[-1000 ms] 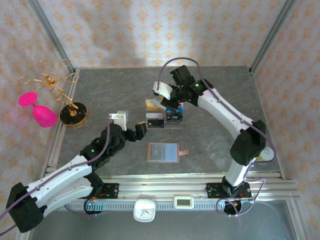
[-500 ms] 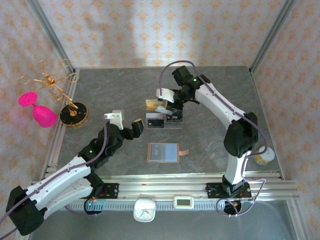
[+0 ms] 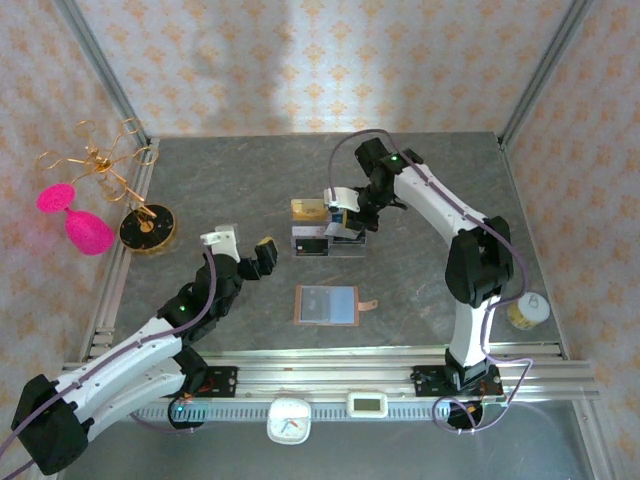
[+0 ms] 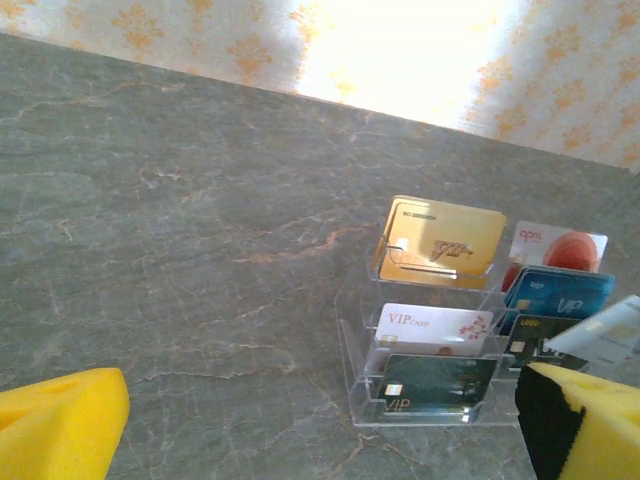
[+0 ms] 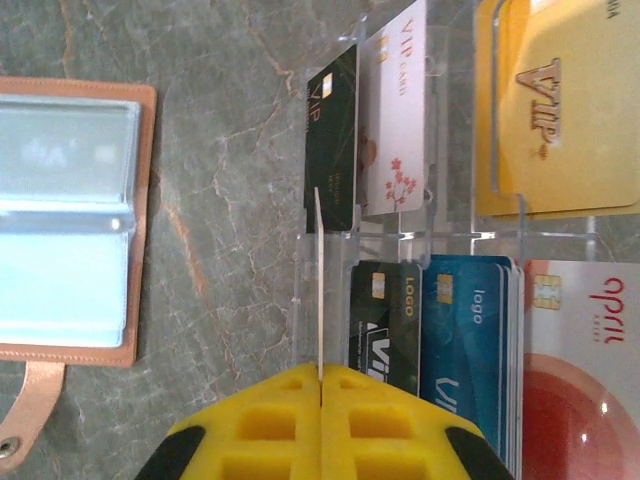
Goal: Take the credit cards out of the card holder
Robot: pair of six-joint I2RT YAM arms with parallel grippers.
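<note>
At centre of the top view, card holder (image 3: 327, 304): lies open and flat on the grey table (image 3: 200, 180), one piece, its snap tab (image 5: 25, 415) pointing to the right of that view
Card holder to jaws: well apart from both grippers; in the right wrist view it is at the left edge, beside the pinched card but not touching it
Right gripper (image 5: 320, 372): yellow fingers pressed together on one thin pale card (image 5: 318, 280), seen edge-on, above the lower tier of the clear stand (image 5: 455, 245)
Left gripper (image 3: 245, 245): jaws spread wide, nothing between them, at the left of the stand
Credit cards in stand: six faces counted, gold (image 4: 440, 240), red-white (image 4: 555, 250), blue (image 4: 555, 295), white (image 4: 430, 325), dark green (image 4: 435, 385), black (image 5: 385, 320)
Cards in total: seven visible, one of them held
</note>
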